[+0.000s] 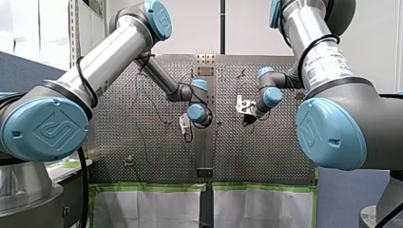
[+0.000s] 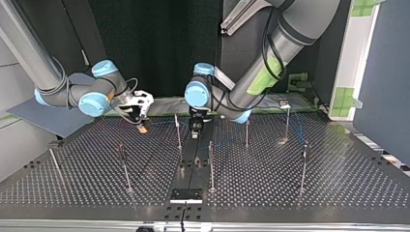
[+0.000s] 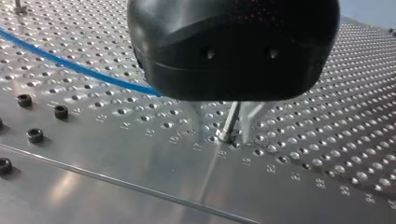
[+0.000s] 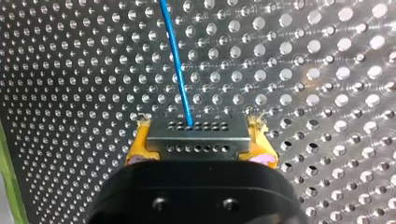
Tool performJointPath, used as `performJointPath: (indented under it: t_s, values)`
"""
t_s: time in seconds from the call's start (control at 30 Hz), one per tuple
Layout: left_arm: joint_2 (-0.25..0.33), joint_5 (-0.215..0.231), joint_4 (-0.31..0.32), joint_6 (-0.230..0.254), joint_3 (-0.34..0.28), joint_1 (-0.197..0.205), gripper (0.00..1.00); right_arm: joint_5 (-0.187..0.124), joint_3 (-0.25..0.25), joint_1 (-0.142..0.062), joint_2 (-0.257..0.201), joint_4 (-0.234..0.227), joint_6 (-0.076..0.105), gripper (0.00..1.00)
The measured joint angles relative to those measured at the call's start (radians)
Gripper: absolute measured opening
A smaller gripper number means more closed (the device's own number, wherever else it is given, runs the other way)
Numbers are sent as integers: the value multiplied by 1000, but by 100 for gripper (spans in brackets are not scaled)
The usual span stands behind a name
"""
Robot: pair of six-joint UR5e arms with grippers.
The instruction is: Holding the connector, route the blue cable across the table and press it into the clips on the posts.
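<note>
In the right wrist view my right gripper is shut with its yellow pads on a flat metal connector. The blue cable runs out of the connector and away over the perforated plate. The top view has this gripper low over the table at the left. My left gripper is open, its two blurred fingers standing either side of a thin metal post without touching it. The blue cable passes behind the black gripper body. The top view places my left gripper near the middle.
Several thin upright posts stand across the table, among them one beside my left gripper, one nearer the camera and one at the top view's right. A black block sits at the table's near edge. Bolts line the centre strip.
</note>
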Motion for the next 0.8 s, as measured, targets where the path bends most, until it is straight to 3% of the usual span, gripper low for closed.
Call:
performJointPath:
  t_s: [0.07, 0.47, 0.8]
  values:
    - [0, -2, -7, 5, 0, -3, 100, -6, -1, 0, 0, 0, -3, 0]
    - [7, -13, -83, 37, 0, -24, 100, -26, -1, -1, 1, 2, -19, 0]
    - [55, -80, -175, 54, -26, -55, 100, -29, -1, -13, 2, 6, -14, 0]
